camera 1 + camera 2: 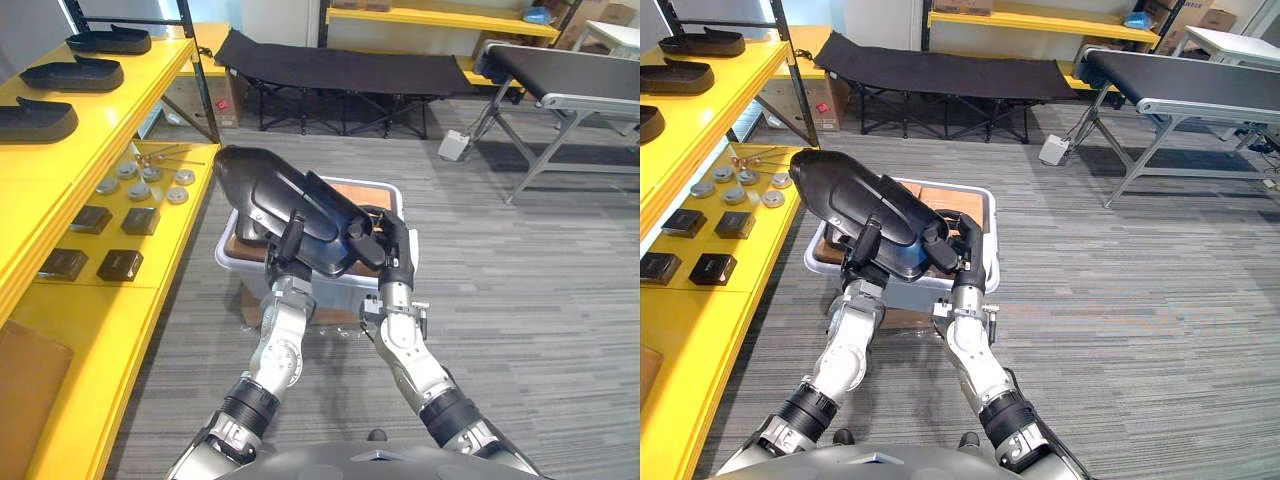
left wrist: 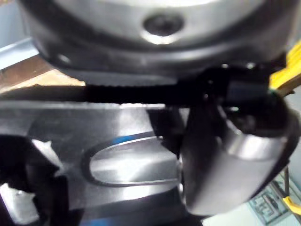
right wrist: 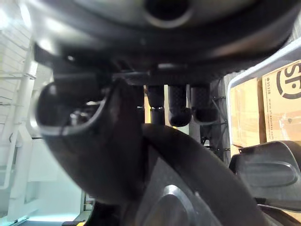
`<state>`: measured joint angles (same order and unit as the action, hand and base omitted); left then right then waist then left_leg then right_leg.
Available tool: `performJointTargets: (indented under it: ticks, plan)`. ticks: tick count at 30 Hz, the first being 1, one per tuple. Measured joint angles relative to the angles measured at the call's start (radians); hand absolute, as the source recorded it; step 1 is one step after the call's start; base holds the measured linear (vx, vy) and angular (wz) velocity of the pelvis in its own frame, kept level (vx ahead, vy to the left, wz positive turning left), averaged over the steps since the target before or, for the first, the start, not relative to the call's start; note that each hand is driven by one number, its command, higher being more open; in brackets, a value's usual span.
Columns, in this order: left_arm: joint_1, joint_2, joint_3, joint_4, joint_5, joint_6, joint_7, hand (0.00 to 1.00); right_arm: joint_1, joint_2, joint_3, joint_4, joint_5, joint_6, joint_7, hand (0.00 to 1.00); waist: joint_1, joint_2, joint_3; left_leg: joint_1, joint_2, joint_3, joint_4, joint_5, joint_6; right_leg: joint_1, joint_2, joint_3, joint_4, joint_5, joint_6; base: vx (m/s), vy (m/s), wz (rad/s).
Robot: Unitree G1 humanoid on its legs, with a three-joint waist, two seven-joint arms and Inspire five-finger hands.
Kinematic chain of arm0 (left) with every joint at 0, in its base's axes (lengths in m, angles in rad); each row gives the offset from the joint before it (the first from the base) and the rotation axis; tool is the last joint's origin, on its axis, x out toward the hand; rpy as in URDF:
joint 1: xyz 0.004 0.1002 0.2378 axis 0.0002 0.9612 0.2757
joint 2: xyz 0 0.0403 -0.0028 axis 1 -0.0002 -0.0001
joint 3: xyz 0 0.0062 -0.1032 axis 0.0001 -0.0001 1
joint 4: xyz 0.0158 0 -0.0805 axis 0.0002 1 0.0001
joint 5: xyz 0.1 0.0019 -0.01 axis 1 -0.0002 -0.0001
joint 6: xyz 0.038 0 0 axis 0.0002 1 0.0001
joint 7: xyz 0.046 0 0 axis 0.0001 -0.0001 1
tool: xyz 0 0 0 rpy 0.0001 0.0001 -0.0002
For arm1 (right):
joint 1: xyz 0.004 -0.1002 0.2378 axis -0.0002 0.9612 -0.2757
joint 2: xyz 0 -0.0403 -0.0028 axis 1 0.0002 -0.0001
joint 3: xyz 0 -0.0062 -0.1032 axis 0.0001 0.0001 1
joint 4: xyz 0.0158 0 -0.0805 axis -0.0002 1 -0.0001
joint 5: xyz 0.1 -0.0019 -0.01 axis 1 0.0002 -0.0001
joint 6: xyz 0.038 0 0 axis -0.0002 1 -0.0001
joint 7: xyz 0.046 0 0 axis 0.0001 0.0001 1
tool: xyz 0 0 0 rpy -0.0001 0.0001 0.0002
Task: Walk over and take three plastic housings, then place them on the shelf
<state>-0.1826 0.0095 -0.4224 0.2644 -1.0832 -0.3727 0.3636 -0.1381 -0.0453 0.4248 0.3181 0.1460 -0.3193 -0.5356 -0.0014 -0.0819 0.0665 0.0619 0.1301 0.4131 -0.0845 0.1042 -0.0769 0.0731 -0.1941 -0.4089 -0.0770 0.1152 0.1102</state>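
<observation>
Grey carpet floor (image 1: 520, 300) runs between a yellow shelf (image 1: 110, 112) on the robot's left, a conveyor (image 1: 570, 75) at far right and a black folding cot (image 1: 340, 68) at the back. In front of the robot stands a pale bin (image 1: 230, 262). Just above it, both hands hold a black plastic housing (image 1: 290, 205). The housing is tilted, its long axis running from a raised, rounded end nearer the shelf down to the end by the robot's right.

The left hand (image 1: 285, 255) has its fingers (image 1: 296, 232) curled over the housing's near edge, thumb (image 2: 225, 160) pressed to the shell. The right hand (image 1: 392, 250) clasps the lower end, fingers (image 3: 179, 106) hooked over the rim opposite the thumb (image 3: 84, 141).

The right wrist view shows another housing (image 3: 268, 165) lying in the bin, beside cardboard (image 3: 282, 108) with dark lettering.

Three more housings (image 1: 72, 75) sit in a row on the shelf's upper tier. The lower tier carries small black blocks (image 1: 120, 264) and grey discs (image 1: 140, 185).
</observation>
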Motion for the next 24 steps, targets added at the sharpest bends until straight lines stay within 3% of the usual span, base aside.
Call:
performJointTargets:
  ticks: [5, 9, 13, 19, 20, 24]
  plan:
    - [0.000, -0.004, 0.024, -0.030, 0.114, -0.002, 0.053, 0.00, 0.053, -0.029, 0.040, -0.018, 0.000, -0.002, 0.098, 1.00, -0.002, 0.000, 0.000, 0.001, 0.004, 0.000, 0.000, 0.000, 0.000, -0.001, 0.003, 0.000, 0.000, -0.001, -0.002, 0.00, 0.000, 0.00]
    - [0.008, -0.012, 0.091, -0.058, 0.296, -0.002, 0.113, 0.00, 0.059, -0.031, 0.061, -0.020, 0.015, -0.002, 0.157, 1.00, 0.000, 0.000, 0.000, 0.003, 0.002, -0.001, 0.000, 0.000, 0.000, 0.000, 0.004, 0.000, 0.002, -0.001, -0.003, 0.00, 0.000, 0.00]
    - [0.071, -0.019, 0.170, -0.109, 0.607, 0.008, 0.240, 0.00, 0.061, -0.030, 0.037, -0.043, 0.028, -0.002, 0.179, 1.00, -0.001, 0.000, 0.000, 0.007, 0.001, 0.000, 0.000, -0.001, -0.001, -0.001, 0.003, 0.000, 0.007, -0.005, -0.008, 0.00, 0.000, 0.00]
    - [0.142, -0.014, 0.274, -0.119, 0.950, 0.098, 0.384, 0.00, 0.085, -0.039, -0.049, -0.099, 0.069, -0.037, 0.222, 1.00, 0.000, 0.012, -0.001, 0.016, 0.001, 0.000, 0.000, -0.007, -0.003, -0.001, 0.001, -0.001, 0.024, -0.020, -0.026, 0.00, 0.000, 0.00]
    - [0.161, -0.005, 0.293, -0.119, 1.056, 0.141, 0.413, 0.00, 0.094, -0.048, -0.069, -0.102, 0.097, -0.043, 0.266, 1.00, -0.001, 0.021, -0.001, 0.016, 0.001, 0.001, 0.000, -0.012, -0.010, -0.002, 0.001, -0.001, 0.024, -0.021, -0.027, 0.00, 0.000, 0.00]
    - [0.208, 0.006, 0.355, -0.122, 1.217, 0.182, 0.435, 0.00, 0.168, -0.085, -0.100, -0.172, 0.217, -0.043, 0.404, 1.00, -0.001, 0.045, -0.006, 0.015, 0.003, 0.003, 0.000, -0.013, -0.012, -0.003, 0.003, 0.000, 0.019, -0.021, -0.028, 0.00, 0.000, 0.00]
